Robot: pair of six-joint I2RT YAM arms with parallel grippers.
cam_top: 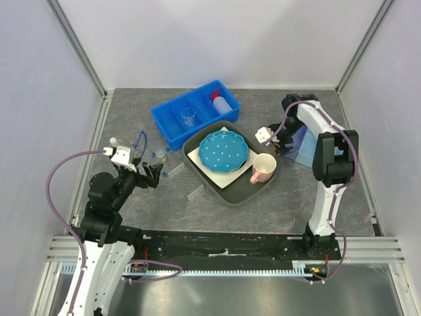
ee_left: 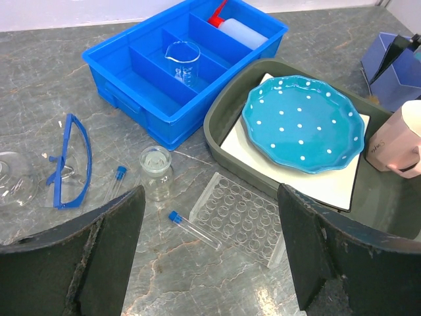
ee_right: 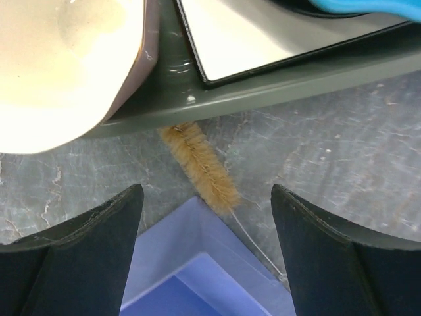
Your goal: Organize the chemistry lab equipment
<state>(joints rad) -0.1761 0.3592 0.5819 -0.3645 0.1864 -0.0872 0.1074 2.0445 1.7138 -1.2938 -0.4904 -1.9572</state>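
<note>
In the left wrist view, my left gripper [ee_left: 210,191] hangs open above a clear rack [ee_left: 240,218] and a blue-capped vial [ee_left: 194,227] lying on the table. A second vial [ee_left: 117,181], a small clear beaker [ee_left: 156,172] and blue goggles [ee_left: 69,161] lie to their left. The blue divided bin [ee_left: 131,79] holds another beaker [ee_left: 183,60] and the white squeeze bottle [ee_left: 240,31]. My right gripper [ee_right: 205,187] is open over a small tan brush [ee_right: 200,168]. The brush lies on the table against the tray edge, between the fingers and untouched.
A grey tray [cam_top: 227,191] holds a blue dotted plate [cam_top: 223,150] on a white board, and a pink mug [cam_top: 264,168]. A pale blue box [cam_top: 304,146] sits under the right wrist. A clear glass dish [ee_left: 13,178] lies at the far left.
</note>
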